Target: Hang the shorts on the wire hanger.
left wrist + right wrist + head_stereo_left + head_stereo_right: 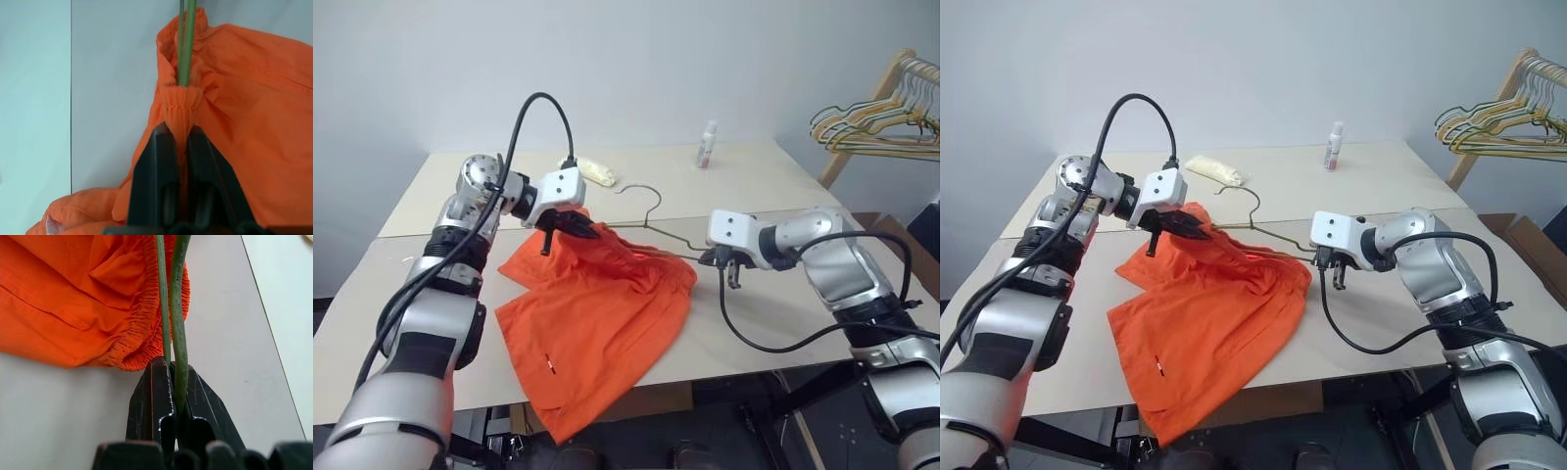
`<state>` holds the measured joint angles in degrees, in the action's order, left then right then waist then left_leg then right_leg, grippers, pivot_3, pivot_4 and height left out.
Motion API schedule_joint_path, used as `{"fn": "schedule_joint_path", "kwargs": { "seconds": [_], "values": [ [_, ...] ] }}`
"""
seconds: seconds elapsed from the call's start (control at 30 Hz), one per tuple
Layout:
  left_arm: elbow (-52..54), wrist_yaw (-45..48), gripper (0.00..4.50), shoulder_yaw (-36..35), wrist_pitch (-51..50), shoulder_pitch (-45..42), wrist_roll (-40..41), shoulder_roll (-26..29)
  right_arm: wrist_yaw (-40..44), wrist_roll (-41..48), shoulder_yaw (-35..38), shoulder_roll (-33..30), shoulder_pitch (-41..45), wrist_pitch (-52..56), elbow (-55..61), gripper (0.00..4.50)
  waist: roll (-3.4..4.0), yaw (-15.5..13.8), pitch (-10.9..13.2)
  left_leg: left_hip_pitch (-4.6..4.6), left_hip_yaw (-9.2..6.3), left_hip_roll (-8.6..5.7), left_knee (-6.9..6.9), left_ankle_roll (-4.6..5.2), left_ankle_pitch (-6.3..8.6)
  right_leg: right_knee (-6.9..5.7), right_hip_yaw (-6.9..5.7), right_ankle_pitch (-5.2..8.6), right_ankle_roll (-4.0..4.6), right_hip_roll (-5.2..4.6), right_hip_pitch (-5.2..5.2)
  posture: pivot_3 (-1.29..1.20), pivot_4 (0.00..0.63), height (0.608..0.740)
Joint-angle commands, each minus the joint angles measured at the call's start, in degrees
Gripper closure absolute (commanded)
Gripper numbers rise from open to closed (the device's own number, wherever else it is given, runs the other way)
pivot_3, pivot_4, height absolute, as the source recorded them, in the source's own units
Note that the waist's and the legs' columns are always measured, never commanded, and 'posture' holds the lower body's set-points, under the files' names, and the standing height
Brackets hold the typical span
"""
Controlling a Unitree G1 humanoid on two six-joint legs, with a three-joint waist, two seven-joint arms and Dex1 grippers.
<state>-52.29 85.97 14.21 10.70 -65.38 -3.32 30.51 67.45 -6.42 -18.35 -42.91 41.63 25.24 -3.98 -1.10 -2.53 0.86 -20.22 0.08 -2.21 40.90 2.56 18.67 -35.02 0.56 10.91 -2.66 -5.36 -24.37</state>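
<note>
The bright orange shorts lie on the table, one leg hanging over the front edge. The thin wire hanger runs through the waistband, and its hook stands free above the cloth. My left gripper is shut on the gathered waistband and holds it up at the shorts' far left. In the left wrist view its fingers pinch the cloth just below the wire. To the right of the shorts, my right gripper is shut on the hanger's corner, a little above the table.
The pale table carries a small white bottle and a yellowish packet near its far edge. A wooden rack with a bunch of hangers stands at the far right, with a cardboard box below it.
</note>
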Motion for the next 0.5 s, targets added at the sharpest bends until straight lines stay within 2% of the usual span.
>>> {"fn": "schedule_joint_path", "kwargs": {
  "seconds": [0.03, 0.13, 0.3, 0.4, 0.5],
  "values": [
    [-0.34, -0.99, 4.47, -0.21, 0.66, -2.53, -0.74, 0.13, -0.24, 1.24, 2.53, -1.12, 0.62, -0.54, 2.87, 4.50, 0.00, 0.02, 0.00, 0.00, 0.00, 0.00, 0.00, 0.00, 0.00, 0.00, 0.00, 0.00, 0.00, 0.00, 0.00, 0.10, 0.000, 0.740],
    [-0.48, -1.74, 4.47, -0.24, 1.58, -2.39, -1.19, 0.33, -0.72, 2.26, 3.62, -0.98, -0.01, -3.17, 3.18, 4.50, 0.00, 0.07, 0.00, 0.00, 0.00, 0.00, 0.00, 0.00, 0.00, 0.00, 0.00, 0.00, 0.00, 0.00, 0.00, 0.10, 0.000, 0.740],
    [-0.10, -3.83, 4.47, -1.00, 3.65, -1.70, -1.26, 0.28, -6.13, 0.13, 4.76, -1.00, -1.97, -14.26, 1.29, 4.50, 0.00, 0.12, 0.00, 0.00, 0.02, -0.01, 0.00, 0.00, 0.00, 0.00, 0.02, -0.01, -0.01, -0.01, 0.00, 0.10, 0.000, 0.740],
    [-0.18, -5.49, 4.50, -1.50, 4.37, -1.87, -1.42, 0.74, -5.74, 1.47, 6.08, -2.22, -3.47, -14.14, 1.64, 3.72, -0.01, 0.14, 0.00, 0.01, 0.02, 0.00, 0.01, 0.00, 0.00, 0.00, 0.03, -0.01, -0.02, -0.01, 0.00, 0.10, 0.000, 0.740],
    [-0.23, -5.54, 4.50, -1.71, 4.92, -2.13, -1.21, 1.40, -6.43, 3.20, 8.56, -2.38, -4.35, -11.97, 2.13, 2.68, -0.01, 0.12, 0.01, 0.00, 0.01, 0.00, 0.00, 0.00, 0.00, 0.00, 0.03, -0.01, -0.02, 0.00, 0.00, 0.10, 0.000, 0.740]
  ]
}}
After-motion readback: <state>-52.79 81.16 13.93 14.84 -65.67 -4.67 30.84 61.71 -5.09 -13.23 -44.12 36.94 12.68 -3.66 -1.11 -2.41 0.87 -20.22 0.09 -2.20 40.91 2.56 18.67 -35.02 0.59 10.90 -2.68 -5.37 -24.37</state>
